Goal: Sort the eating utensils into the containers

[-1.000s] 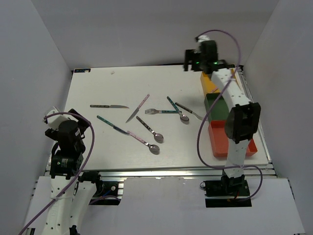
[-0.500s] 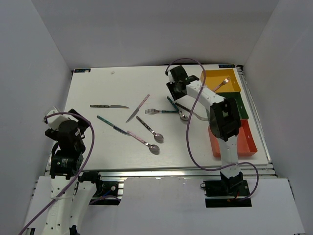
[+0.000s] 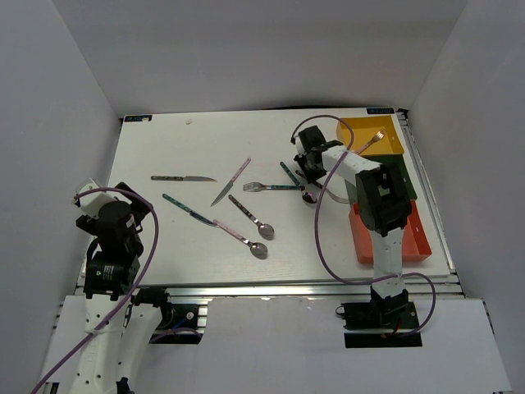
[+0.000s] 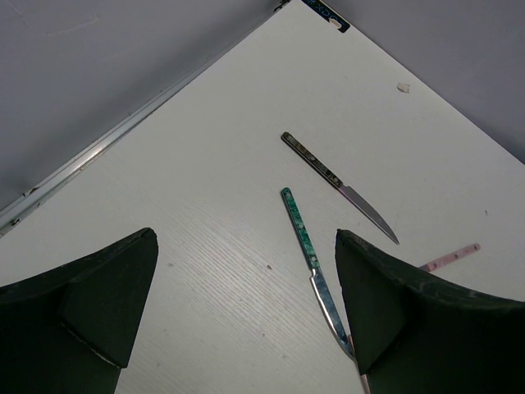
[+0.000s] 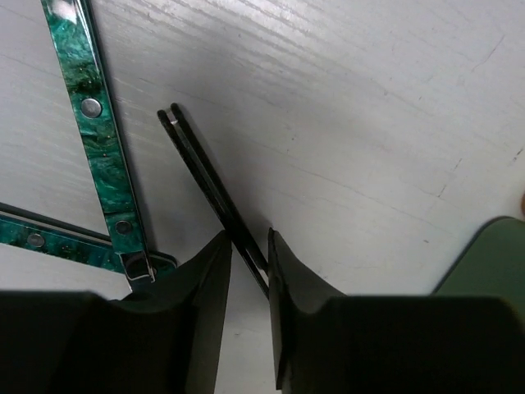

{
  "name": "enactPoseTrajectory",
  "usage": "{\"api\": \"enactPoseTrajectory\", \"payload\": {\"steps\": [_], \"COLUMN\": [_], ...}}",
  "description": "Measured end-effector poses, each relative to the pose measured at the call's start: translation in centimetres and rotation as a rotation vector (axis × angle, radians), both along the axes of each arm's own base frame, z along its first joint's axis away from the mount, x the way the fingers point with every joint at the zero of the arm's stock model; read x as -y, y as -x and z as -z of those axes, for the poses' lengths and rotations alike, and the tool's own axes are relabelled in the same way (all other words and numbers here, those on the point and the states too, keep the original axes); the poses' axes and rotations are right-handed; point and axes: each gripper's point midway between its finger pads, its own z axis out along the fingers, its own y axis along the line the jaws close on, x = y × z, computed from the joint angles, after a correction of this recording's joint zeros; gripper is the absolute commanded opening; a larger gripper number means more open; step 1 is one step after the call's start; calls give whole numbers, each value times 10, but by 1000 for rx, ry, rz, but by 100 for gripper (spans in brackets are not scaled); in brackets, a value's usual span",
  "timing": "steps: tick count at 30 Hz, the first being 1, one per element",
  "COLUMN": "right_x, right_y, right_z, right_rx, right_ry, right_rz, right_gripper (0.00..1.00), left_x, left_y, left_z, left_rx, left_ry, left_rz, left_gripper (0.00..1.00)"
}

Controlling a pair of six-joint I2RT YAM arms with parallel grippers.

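My right pincer (image 5: pixel 248 246) sits low on the table with a thin dark handle (image 5: pixel 205 164) running between its fingers. There is a slim gap on either side, so I read it as released and not yet clenched. The handle's tail pokes out ahead of the tips, and its head is hidden under the wrist. A teal handle (image 5: pixel 102 156) lies just beside the left finger, close enough to get nudged. The green bin (image 5: pixel 488 254) is off to the right. I expect this utensil to be light, stiff and slick. It stands on its edge on the board, so the pads must pinch its broad sides squarely or it will skate away. I would hold it nearer the middle, since a heavier head could make it swing. Beyond the pincer, one fork (image 3: pixel 373 139) already rests in the yellow bin (image 3: pixel 361 123). My left pincer (image 4: pixel 246 246) is spread wide and grasps nothing, with a knife (image 4: pixel 316 271) ahead of its tips.
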Motion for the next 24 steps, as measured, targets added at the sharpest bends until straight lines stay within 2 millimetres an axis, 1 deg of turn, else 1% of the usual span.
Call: {"api": "enactPoseTrajectory", "payload": {"steps": [2, 5, 8, 9, 11, 13, 17, 18, 21, 22, 24], "right_x": [2, 0, -5, -7, -12, -18, -28, -31, -32, -27, -3], "right_y": [-1, -2, -4, -5, -11, -16, -41, -44, -61, -69, -83], "right_z": [0, 0, -1, -1, -2, -2, -11, -15, -45, -59, -88], "right_rx": [6, 13, 15, 15, 18, 19, 50, 53, 95, 124, 178], "right_ry": [-4, -15, -34, -41, -58, -73, -101, -112, -196, -240, -346], "right_rz": [-2, -14, -26, -28, -35, -34, -14, -9, 65, 110, 242], "right_gripper": [24, 16, 10, 5, 0, 0, 0, 0, 0, 0, 0], "left_x": [0, 0, 0, 0, 0, 0, 0, 0, 0, 0, 0], "left_y": [0, 0, 0, 0, 0, 0, 0, 0, 0, 0, 0], "left_z": [0, 0, 0, 0, 0, 0, 0, 0, 0, 0, -1], "left_rx": [1, 2, 2, 2, 2, 2, 2, 2, 2, 2, 3], "left_ry": [0, 0, 0, 0, 0, 0, 0, 0, 0, 0, 1], "left_rz": [0, 0, 0, 0, 0, 0, 0, 0, 0, 0, 0], "left_gripper": [98, 98, 98, 98, 98, 98, 98, 98, 98, 98, 98]}}
